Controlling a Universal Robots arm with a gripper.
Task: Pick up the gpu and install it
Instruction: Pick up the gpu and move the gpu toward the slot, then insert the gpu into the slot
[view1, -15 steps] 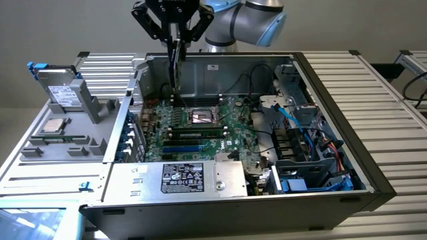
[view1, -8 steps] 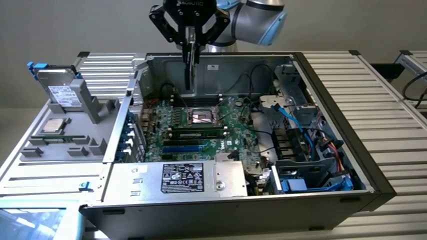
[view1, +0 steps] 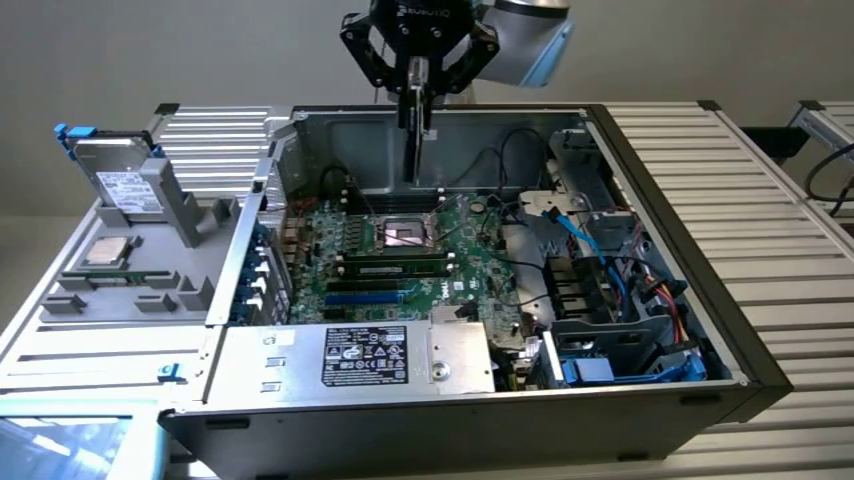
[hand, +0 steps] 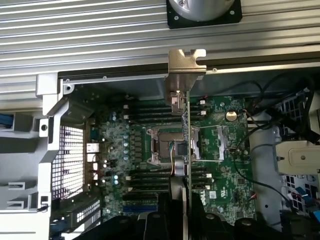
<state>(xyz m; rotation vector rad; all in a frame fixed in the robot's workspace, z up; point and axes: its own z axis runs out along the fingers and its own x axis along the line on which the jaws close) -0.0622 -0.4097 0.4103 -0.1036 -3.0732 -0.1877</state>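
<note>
Gpu (view1: 418, 140) hangs upright and edge-on above the motherboard (view1: 474, 250) inside the open computer case (view1: 340, 140) — the jaws are gripping its upper edge.

Exterior view, your inventory:
- centre: open computer case (view1: 350, 140), green motherboard (view1: 461, 255) inside, one RAM stick (view1: 391, 267) seated
- lower centre: labelled power supply (view1: 354, 355)
- right: blue cables (view1: 597, 255)
- left: grey tray (view1: 127, 295) carrying hard drive (view1: 127, 180) and processor (view1: 107, 252)
</note>
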